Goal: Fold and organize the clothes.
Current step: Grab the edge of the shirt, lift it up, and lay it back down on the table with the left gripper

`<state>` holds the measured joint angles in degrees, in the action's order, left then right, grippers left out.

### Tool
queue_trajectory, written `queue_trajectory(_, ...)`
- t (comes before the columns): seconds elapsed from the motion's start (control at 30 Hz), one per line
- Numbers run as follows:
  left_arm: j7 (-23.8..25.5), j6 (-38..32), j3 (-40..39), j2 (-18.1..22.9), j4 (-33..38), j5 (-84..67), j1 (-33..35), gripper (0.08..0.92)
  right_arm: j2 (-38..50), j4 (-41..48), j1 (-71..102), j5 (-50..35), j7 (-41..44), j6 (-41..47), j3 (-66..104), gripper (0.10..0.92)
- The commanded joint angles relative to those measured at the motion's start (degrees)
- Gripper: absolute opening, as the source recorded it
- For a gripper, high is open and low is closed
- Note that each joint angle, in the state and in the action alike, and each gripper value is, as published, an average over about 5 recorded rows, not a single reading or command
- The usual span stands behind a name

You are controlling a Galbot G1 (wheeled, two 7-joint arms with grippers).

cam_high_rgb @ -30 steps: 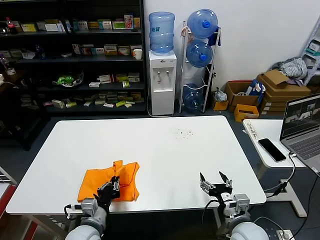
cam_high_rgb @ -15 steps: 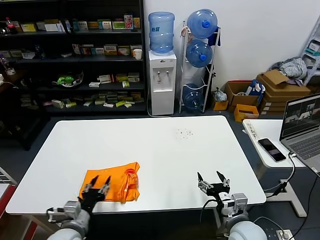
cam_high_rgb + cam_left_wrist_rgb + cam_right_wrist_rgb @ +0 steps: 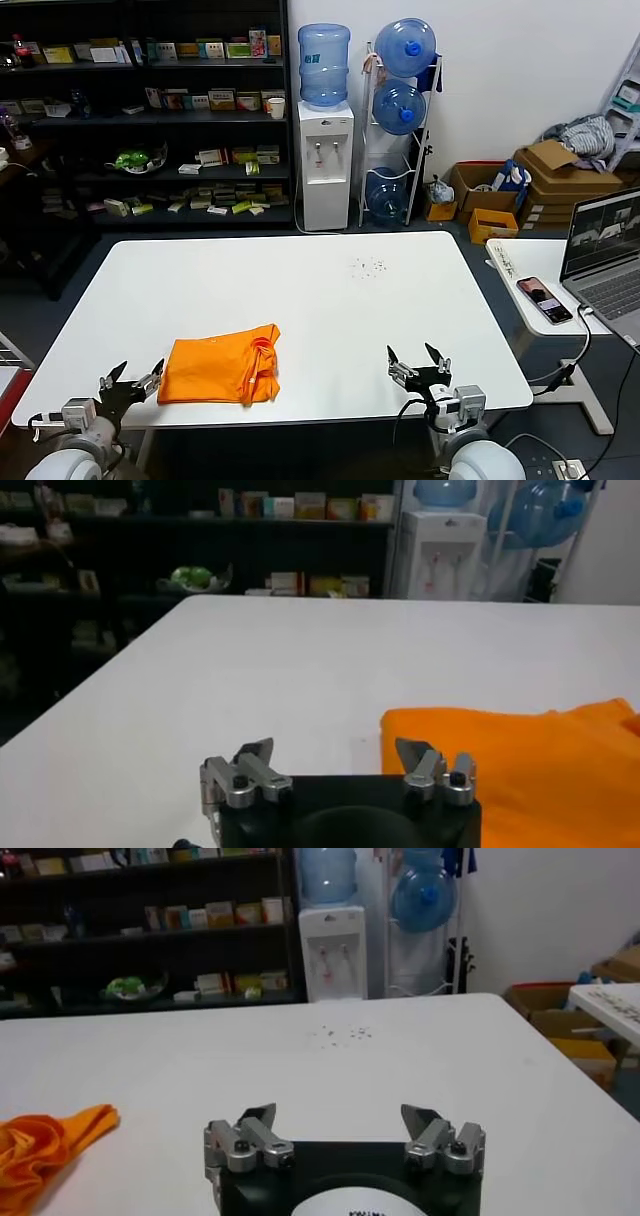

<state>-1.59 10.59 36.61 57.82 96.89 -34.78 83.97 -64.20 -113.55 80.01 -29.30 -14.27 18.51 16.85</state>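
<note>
The bright orange T-shirt [image 3: 220, 366] lies folded into a flat packet near the front left of the white table [image 3: 300, 300]. No lettering shows on it. My left gripper [image 3: 132, 378] is open and empty, low at the table's front edge, just left of the shirt. In the left wrist view the gripper [image 3: 335, 751] has the shirt [image 3: 520, 765] beside its one finger. My right gripper [image 3: 418, 360] is open and empty at the front right edge, well apart from the shirt. The right wrist view shows that gripper [image 3: 340, 1116] and a bunched edge of the shirt [image 3: 45, 1143].
A side table at the right holds a phone [image 3: 543, 299] and a laptop [image 3: 605, 250]. Behind the table stand dark shelves [image 3: 150, 110], a water dispenser [image 3: 325, 150] and a rack of bottles [image 3: 400, 110]. Cardboard boxes with a grey cloth bundle [image 3: 585, 135] are at back right.
My left gripper has let go of the shirt and drawn back left to the table's front edge. The raised fold has dropped flat. My right gripper shifted slightly left.
</note>
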Motion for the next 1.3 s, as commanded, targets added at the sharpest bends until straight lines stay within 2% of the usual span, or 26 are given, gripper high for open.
queue_trajectory(0.03, 2.31, -0.62, -1.94, -0.31, -4.16, -5.02, -2.88, 0.823, -0.12, 0.29, 0.17, 0.08, -0.09, -0.01, 0.30, 0.823)
queue_trajectory(0.27, 1.70, -0.22, -4.80, 0.93, -2.53, -3.98, -2.99, 0.823, -0.68, 0.59, 0.10, 0.12, -0.28, 0.09, 0.11, 0.823)
queue_trajectory(0.5, 0.91, -1.60, -5.97, 1.38, -4.94, 1.47, -3.12, 0.796, -0.50, 0.40, 0.26, -0.01, -0.45, 0.08, 0.35, 0.823)
queue_trajectory(1.13, -0.38, -4.26, -7.16, 3.77, -4.14, 2.15, -3.18, 0.256, -0.39, 0.00, 0.66, -0.04, -0.95, 0.05, 0.76, 0.823)
queue_trajectory(1.3, -0.95, -7.10, -5.75, 3.92, 1.89, 6.02, -2.30, 0.133, -0.46, 0.12, 0.42, -0.10, -1.26, -0.14, 0.75, 0.823)
